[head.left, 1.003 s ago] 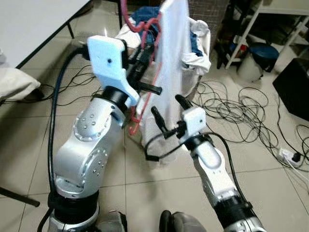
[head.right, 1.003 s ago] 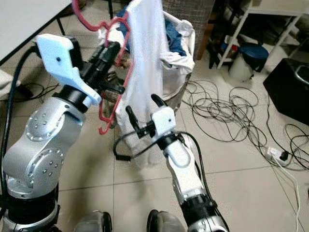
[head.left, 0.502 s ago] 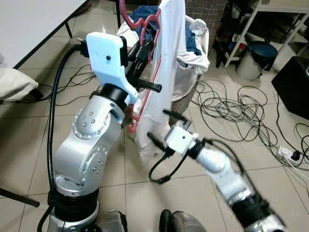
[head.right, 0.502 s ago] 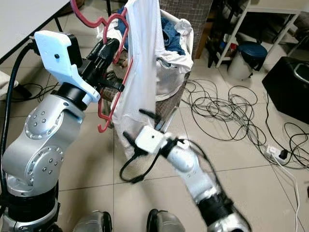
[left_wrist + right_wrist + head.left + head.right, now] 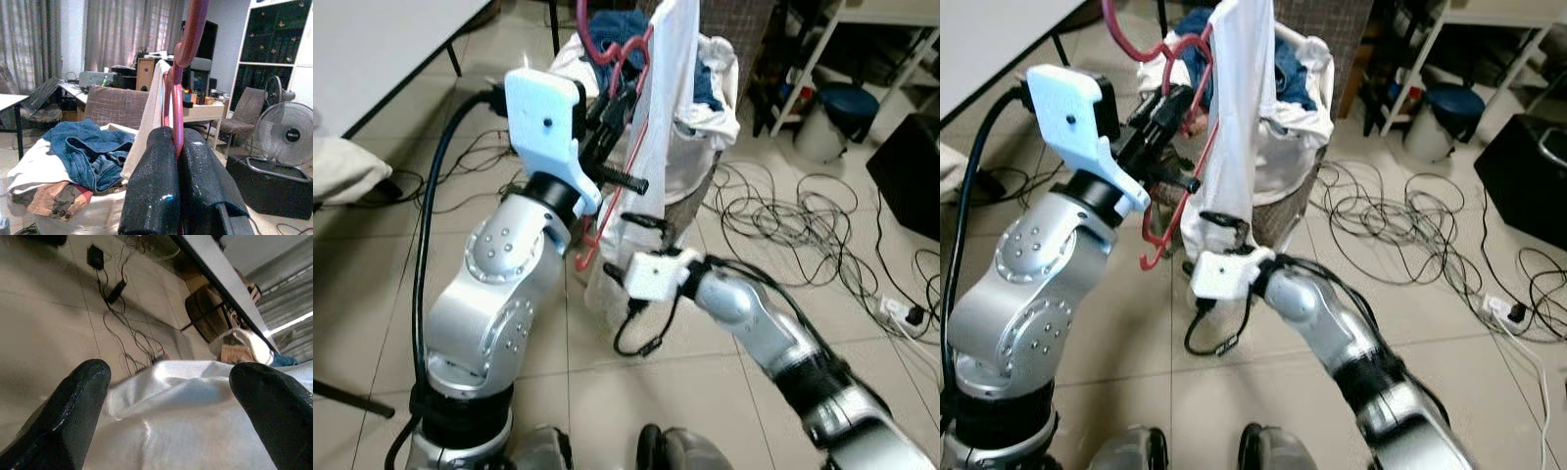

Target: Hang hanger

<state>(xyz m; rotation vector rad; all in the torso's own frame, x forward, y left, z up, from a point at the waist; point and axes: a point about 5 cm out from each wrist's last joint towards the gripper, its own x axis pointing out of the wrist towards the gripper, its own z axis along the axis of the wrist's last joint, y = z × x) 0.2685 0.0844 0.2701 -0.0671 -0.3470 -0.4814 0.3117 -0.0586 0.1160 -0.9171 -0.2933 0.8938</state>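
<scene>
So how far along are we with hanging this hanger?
Done: the left claw is shut on the red hanger, held up over the laundry basket, with the white garment draped on it. In hand: the right claw is open at the garment's lower edge. Left: hooking the hanger somewhere; no rail is visible.

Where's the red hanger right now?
The red hanger is clamped in the left gripper, held up on the robot's left in front of the laundry basket, with the white garment draped over it.
</scene>
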